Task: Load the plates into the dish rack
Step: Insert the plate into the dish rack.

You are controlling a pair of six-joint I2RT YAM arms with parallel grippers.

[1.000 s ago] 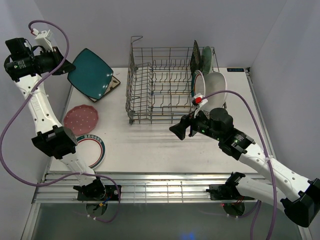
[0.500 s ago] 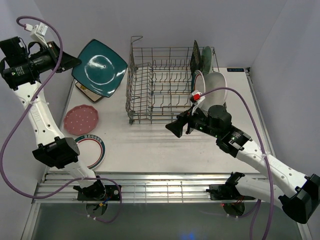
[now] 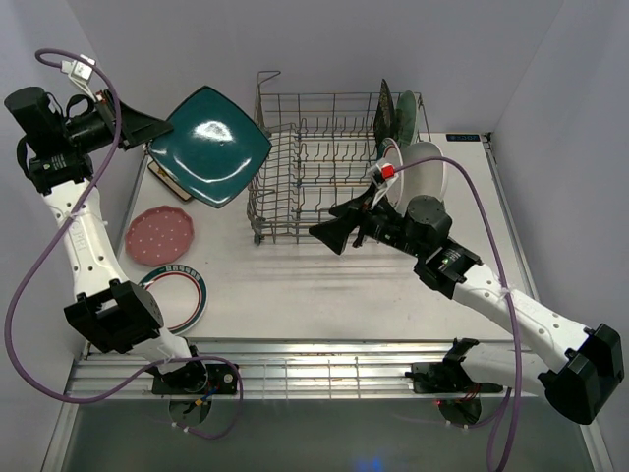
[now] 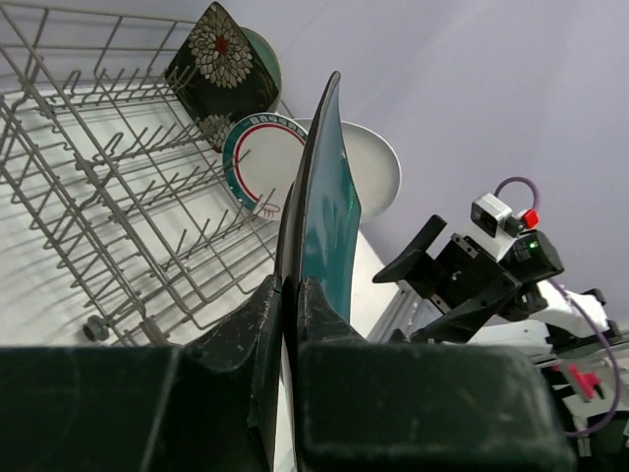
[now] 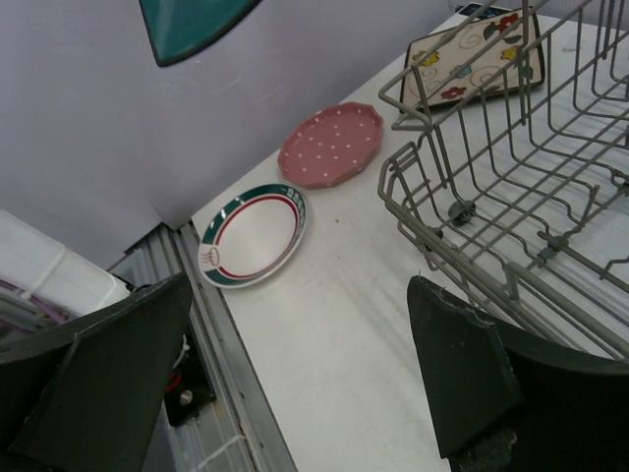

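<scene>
My left gripper [image 3: 149, 131] is shut on the edge of a teal square plate [image 3: 211, 146], held in the air just left of the grey wire dish rack [image 3: 295, 228]. In the left wrist view the plate [image 4: 329, 197] stands edge-on between the fingers. At the rack's right end stand a black floral square plate [image 3: 385, 113], a mint plate [image 3: 406, 110], a green-rimmed plate [image 3: 391, 162] and a white plate [image 3: 429, 169]. My right gripper [image 3: 334, 234] hangs open with nothing in it, in front of the rack.
On the table's left lie a pink dotted plate [image 3: 159, 236], a green-rimmed round plate [image 3: 187, 295] and a cream floral square plate [image 5: 472, 59], this last partly under the raised teal one. Grooved rails [image 3: 314, 379] run along the near edge.
The left arm has lifted the teal plate up and to the right, toward the rack. The right gripper has slid left along the rack's front and opened a little wider.
</scene>
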